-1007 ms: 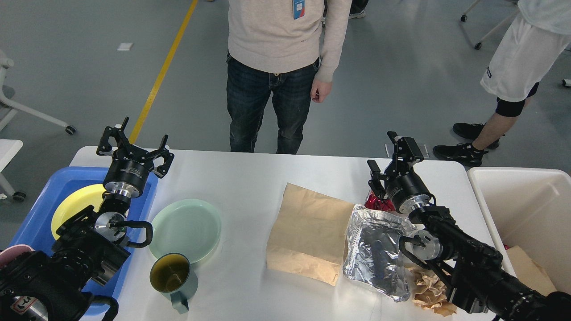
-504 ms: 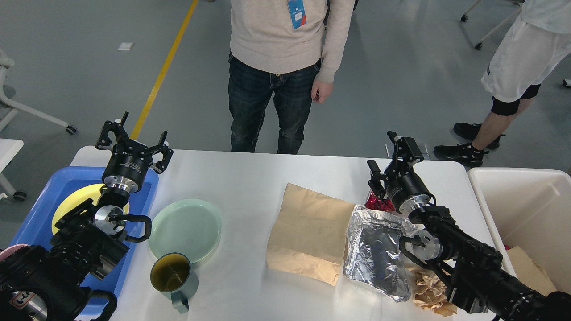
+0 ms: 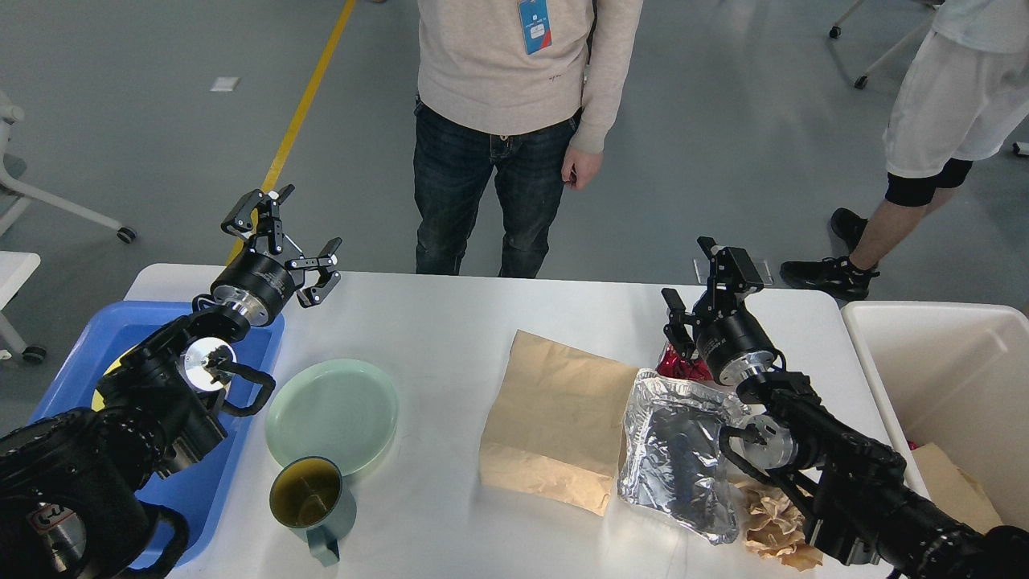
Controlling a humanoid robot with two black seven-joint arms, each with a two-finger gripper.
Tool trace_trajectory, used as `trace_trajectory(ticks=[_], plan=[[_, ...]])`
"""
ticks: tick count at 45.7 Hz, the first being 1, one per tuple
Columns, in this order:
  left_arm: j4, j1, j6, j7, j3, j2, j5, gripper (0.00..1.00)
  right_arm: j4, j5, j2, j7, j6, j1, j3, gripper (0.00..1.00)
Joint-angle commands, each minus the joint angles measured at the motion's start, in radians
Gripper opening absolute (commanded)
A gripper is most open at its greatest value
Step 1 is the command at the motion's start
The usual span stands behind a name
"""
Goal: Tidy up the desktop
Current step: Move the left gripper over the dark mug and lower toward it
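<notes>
The white desktop (image 3: 450, 322) holds a pale green plate (image 3: 332, 414), a green mug (image 3: 309, 494), a flat brown paper bag (image 3: 555, 418), a silver foil bag (image 3: 683, 450), a red wrapper (image 3: 679, 368) and crumpled brown paper (image 3: 772, 523). My left gripper (image 3: 297, 229) is open and empty, raised above the desktop's far left edge, beyond the plate. My right gripper (image 3: 699, 277) is open and empty, raised well above the desktop, near the red wrapper.
A blue tray (image 3: 56, 402) at the left holds a yellow plate (image 3: 103, 390), mostly hidden by my left arm. A white bin (image 3: 949, 378) at the right holds brown paper (image 3: 957, 482). One person stands at the far edge, another at the far right.
My left gripper has swung farther away and to the right, from over the blue tray to over the desktop's far left edge, and has turned. The right arm has not moved.
</notes>
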Motion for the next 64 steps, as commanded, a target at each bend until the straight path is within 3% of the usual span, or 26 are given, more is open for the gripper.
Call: trace_trajectory(ticks=[1,10,21,33,38,42,47,51,53,64], plan=[[0.007,-0.043,0.018,0.031,0.011,0.035,0.003,0.96,0.0,0.0,0.0,0.0,0.0,0.0,0.0,1.0],[0.008,-0.112,0.084,0.033,0.07,0.089,0.005,0.96,0.0,0.0,0.0,0.001,0.0,0.0,0.0,1.0],[0.008,-0.12,0.095,0.031,0.46,0.088,0.013,0.96,0.0,0.0,0.0,0.0,0.0,0.0,0.0,1.0],[0.002,-0.146,0.015,0.031,0.998,0.088,0.207,0.96,0.0,0.0,0.0,0.0,0.0,0.0,0.0,1.0],[-0.001,-0.184,0.01,0.03,1.124,0.092,0.292,0.96,0.0,0.0,0.0,0.0,0.0,0.0,0.0,1.0],[-0.015,-0.221,-0.039,0.033,1.182,0.094,0.318,0.96,0.0,0.0,0.0,0.0,0.0,0.0,0.0,1.0],[-0.104,-0.276,-0.175,0.033,1.308,0.1,0.326,0.96,0.0,0.0,0.0,0.0,0.0,0.0,0.0,1.0],[-0.245,-0.359,-0.305,0.027,1.447,0.121,0.326,0.96,0.0,0.0,0.0,0.0,0.0,0.0,0.0,1.0],[-0.353,-0.425,-0.305,0.022,1.544,0.126,0.324,0.96,0.0,0.0,0.0,0.0,0.0,0.0,0.0,1.0],[-0.613,-0.606,-0.305,0.025,1.764,0.109,0.323,0.96,0.0,0.0,0.0,0.0,0.0,0.0,0.0,1.0]])
